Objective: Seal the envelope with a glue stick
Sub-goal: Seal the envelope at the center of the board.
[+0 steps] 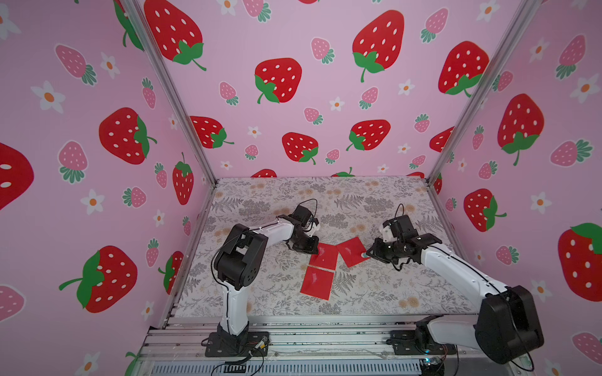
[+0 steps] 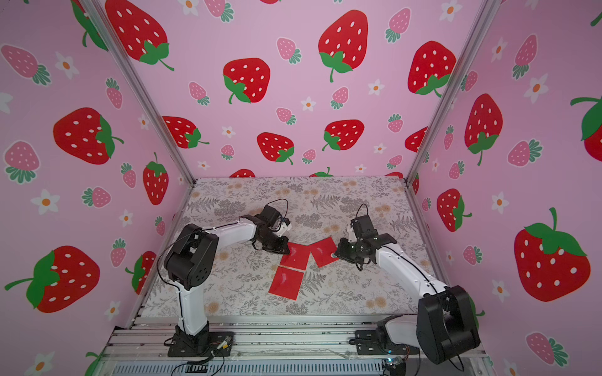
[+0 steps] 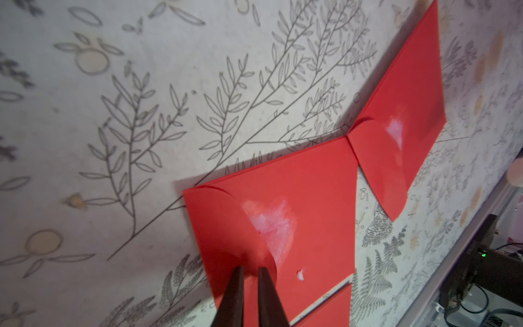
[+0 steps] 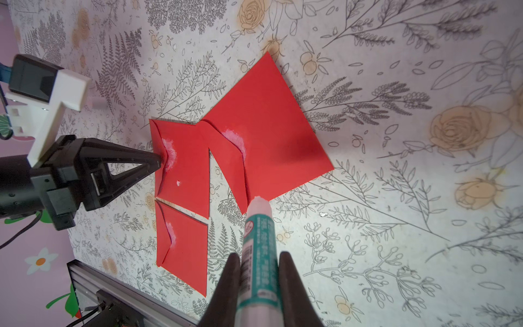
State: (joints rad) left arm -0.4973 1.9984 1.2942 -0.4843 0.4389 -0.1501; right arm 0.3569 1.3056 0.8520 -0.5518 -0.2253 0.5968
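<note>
Left of centre in a top view, the left gripper (image 1: pixel 314 250) is set on the flap of the middle red envelope (image 1: pixel 325 257), jaws drawn almost together; whether the flap is pinched cannot be told. A second envelope (image 1: pixel 317 283) is laid just below. Right of centre, the glue stick (image 1: pixel 364 256) is clamped in the right gripper (image 1: pixel 368 254), its tip held at the third envelope (image 1: pixel 353 249)'s edge.

Bright, even and diffuse in both top views; bowed outward at the edges, slightly soft throughout. Dimmer in the left wrist view, with a dark shadow along the upper-right envelope and blur over the outer table (image 3: pixel 56 170); crisp mid-frame in the right wrist view, blurred along the glue stick (image 4: pixel 259 269).
</note>
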